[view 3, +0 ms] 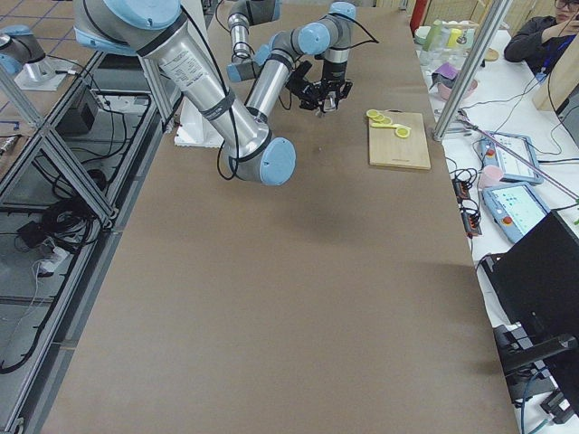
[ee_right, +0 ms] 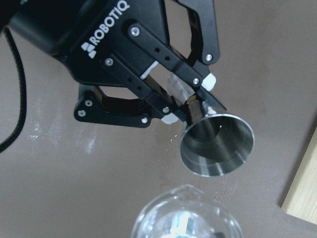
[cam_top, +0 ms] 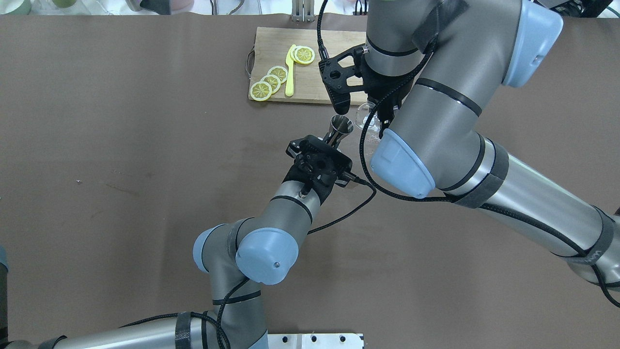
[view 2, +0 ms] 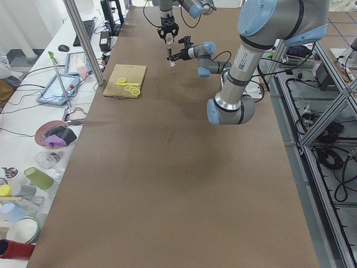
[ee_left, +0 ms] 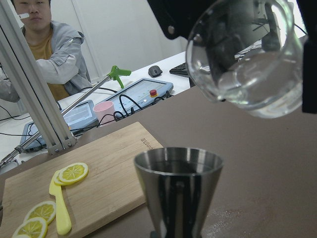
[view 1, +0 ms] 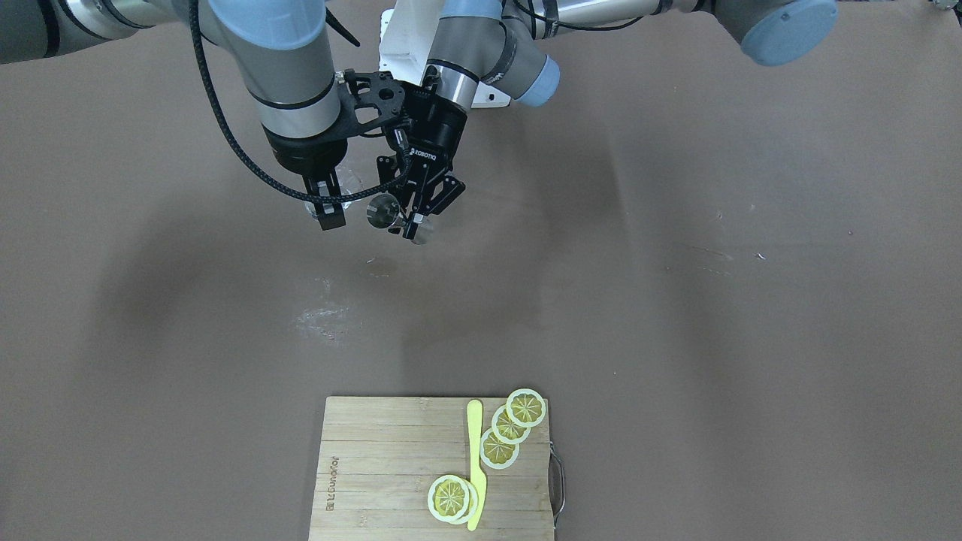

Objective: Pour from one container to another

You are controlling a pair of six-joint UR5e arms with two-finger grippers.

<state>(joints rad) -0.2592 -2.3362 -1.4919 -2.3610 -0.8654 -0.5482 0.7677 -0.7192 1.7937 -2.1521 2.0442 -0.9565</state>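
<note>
A cutting board (cam_top: 271,43) is set at the far edge of the table (cam_top: 97,194), opposite the robot. On it, three lemon slices (cam_top: 271,82) are laid in an overlapping row toward the robot's left. A knife (cam_top: 289,72) is laid just right of them, and two stacked slices (cam_top: 304,54) are placed beside the knife's far end.

Nearer the robot than the board, the jigger (cam_top: 341,125) is held above the table, clamped at its waist in the left gripper (cam_top: 332,140). The tumbler (cam_top: 365,116) is gripped by the right gripper (view 1: 328,201), just to the jigger's right, apart from it and, it seems, a little higher.
</note>
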